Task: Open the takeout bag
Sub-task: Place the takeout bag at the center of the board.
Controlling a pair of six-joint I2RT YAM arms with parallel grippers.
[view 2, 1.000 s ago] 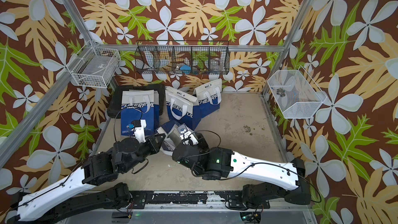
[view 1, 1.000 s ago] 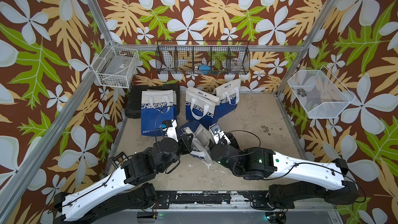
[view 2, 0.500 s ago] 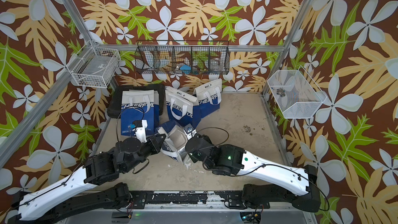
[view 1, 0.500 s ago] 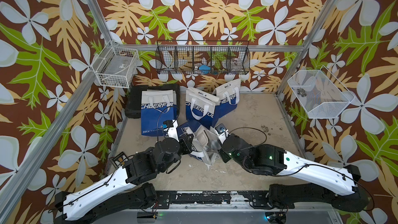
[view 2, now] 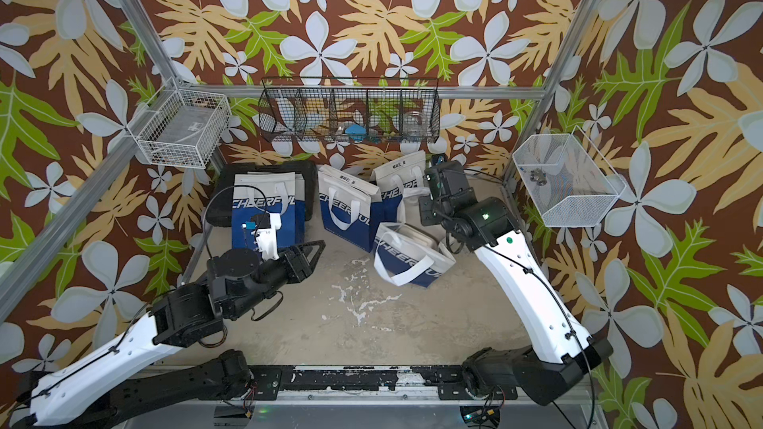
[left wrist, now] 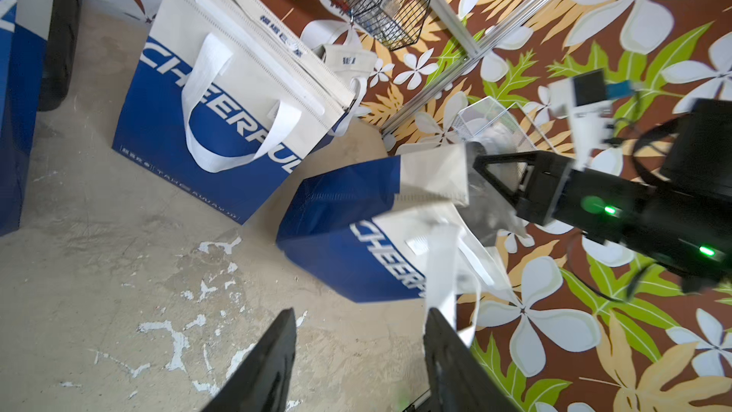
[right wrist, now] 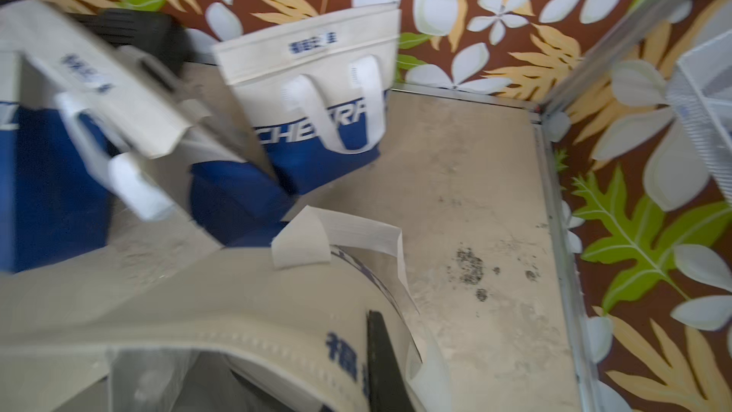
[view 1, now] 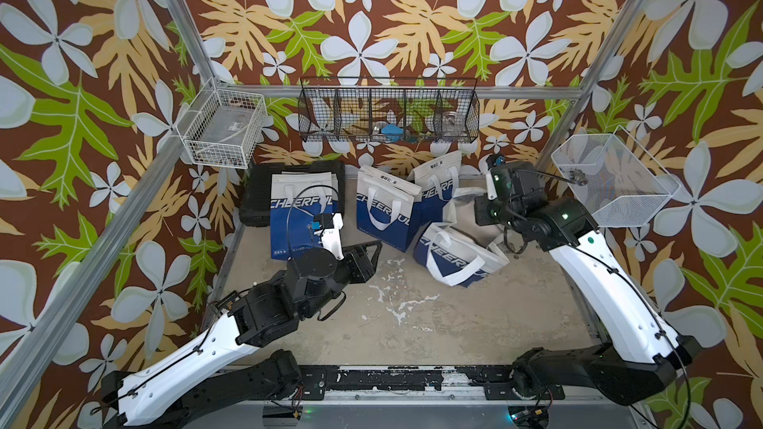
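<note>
The takeout bag [view 1: 456,260] [view 2: 406,260], blue and cream with white handles, leans tilted on the floor right of centre. My right gripper [view 1: 465,203] [view 2: 415,206] is shut on its cream top flap and holds that flap up and back. In the right wrist view one black finger [right wrist: 382,362] lies against the flap [right wrist: 237,303], and the mouth below it gapes. My left gripper [view 1: 371,249] [left wrist: 360,334] stands open left of the bag [left wrist: 344,239], with nothing between its fingers. A loose white handle [left wrist: 439,283] hangs close to one fingertip.
Three more bags of the same kind stand at the back [view 1: 303,208] [view 1: 384,208] [view 1: 437,183], the leftmost before a black case [view 1: 256,196]. Wire baskets hang on the walls: white [view 1: 221,134], black [view 1: 388,111], and mesh [view 1: 611,179].
The left gripper has opened and let go of the bag. The right gripper has shut on the flap and swung right and back, dragging the bag with it.
</note>
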